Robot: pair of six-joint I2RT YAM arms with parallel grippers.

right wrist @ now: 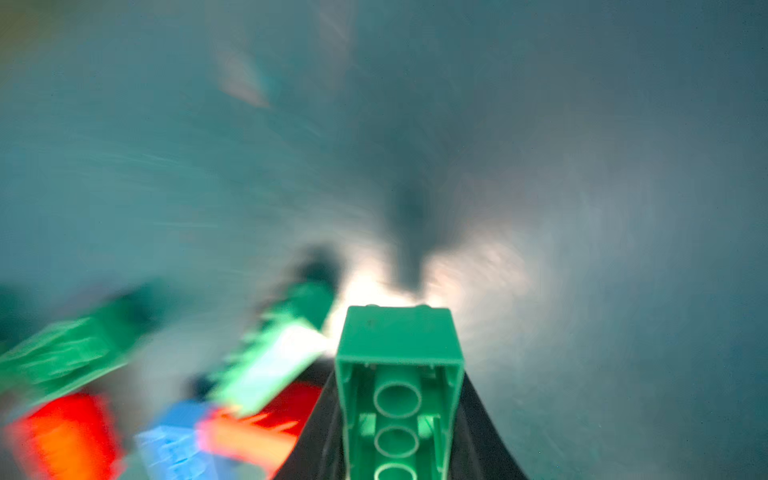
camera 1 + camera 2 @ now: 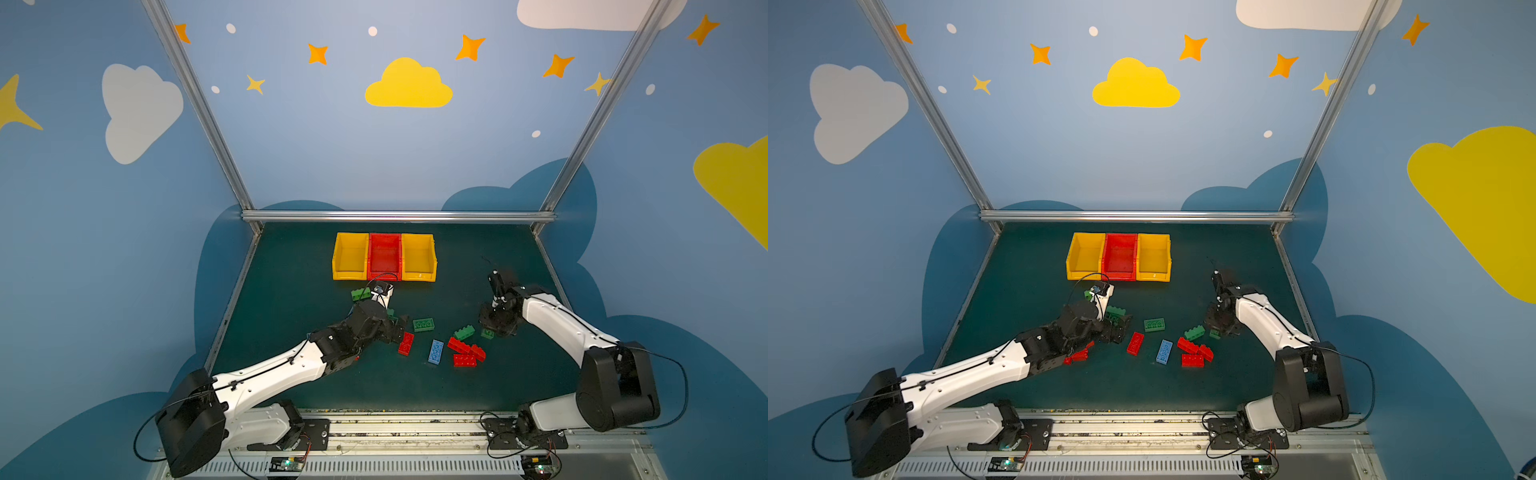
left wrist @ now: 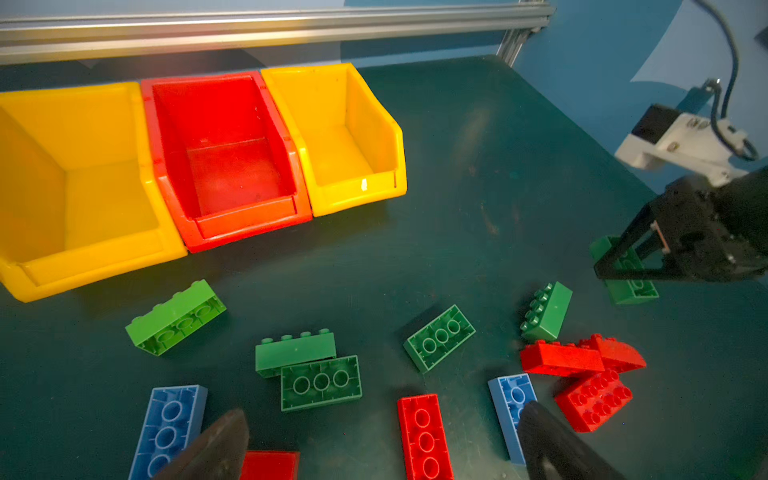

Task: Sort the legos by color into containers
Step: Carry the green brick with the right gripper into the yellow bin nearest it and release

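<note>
Shows the containers (image 2: 385,249) in a row at the far middle of the table (image 2: 291,299): a yellow bin (image 2: 349,272), a red bin (image 3: 232,224) and a second yellow bin (image 2: 419,274), touching side to side. Has every visible lego on the table, on the near side of that row.

Puts the right gripper (image 2: 491,330) low at the right edge of the scatter, fingers clenched on a green lego (image 1: 399,340), which is gripped by its long sides with the hollow underside turned to the right wrist camera. Cannot tell whether that brick touches the table or hangs just above it.

Shows the left gripper (image 3: 382,413) spread wide and grasping nothing, hovering over the left part of the scatter. Sets one finger (image 3: 216,449) over a blue lego (image 3: 168,424) and the other over the edge of a second blue lego (image 3: 509,399). Has a red lego (image 3: 424,436) between those fingers, flat, hollow side up.

Finds two dark green legos (image 3: 320,382) touching each other just beyond the open fingers, and a light green lego (image 2: 360,294) closest to the bins, just near of the yellow bin on the left. Groups three red legos (image 2: 465,353) touching one another right of centre, with a green lego on its side (image 2: 464,332) just beyond them, close to the right gripper.
</note>
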